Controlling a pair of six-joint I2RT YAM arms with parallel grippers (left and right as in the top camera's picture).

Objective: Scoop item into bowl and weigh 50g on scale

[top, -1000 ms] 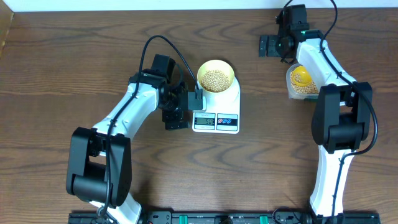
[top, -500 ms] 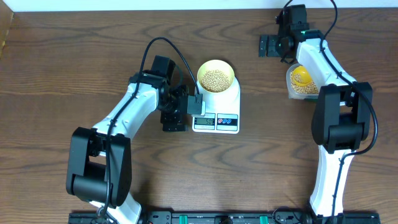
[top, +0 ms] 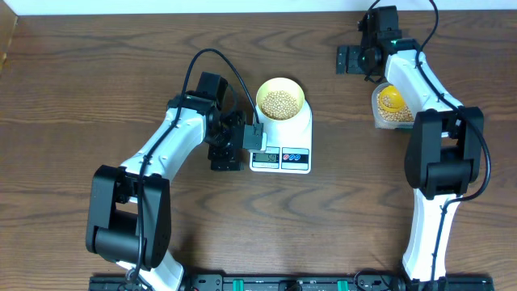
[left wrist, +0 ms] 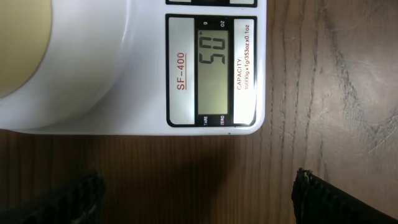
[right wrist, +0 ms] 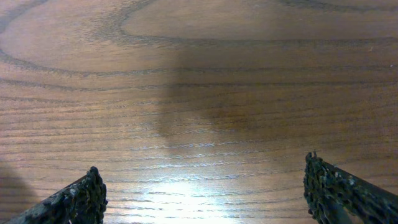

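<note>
The pale yellow-green bowl (top: pixel 280 99) holds a heap of beige beans (top: pixel 280 102) and stands on the white scale (top: pixel 300 129). In the left wrist view the scale's display (left wrist: pixel 211 71) reads 50, and the bowl's rim (left wrist: pixel 18 50) shows at the upper left. My left gripper (top: pixel 242 149) hovers open at the scale's left front corner, with only bare wood between its fingers (left wrist: pixel 329 202). My right gripper (top: pixel 344 59) is open over bare table at the back right, and its fingertips (right wrist: pixel 348 196) frame nothing but wood grain.
A clear plastic tub (top: pixel 377 113) with more beans and a yellow scoop (top: pixel 391 99) sits at the right, partly under the right arm (top: pixel 420 81). The table's back edge meets a white wall (top: pixel 202 6).
My left gripper has shifted slightly toward the table's front edge beside the scale, then held still. The right arm, bowl and scale have not moved.
</note>
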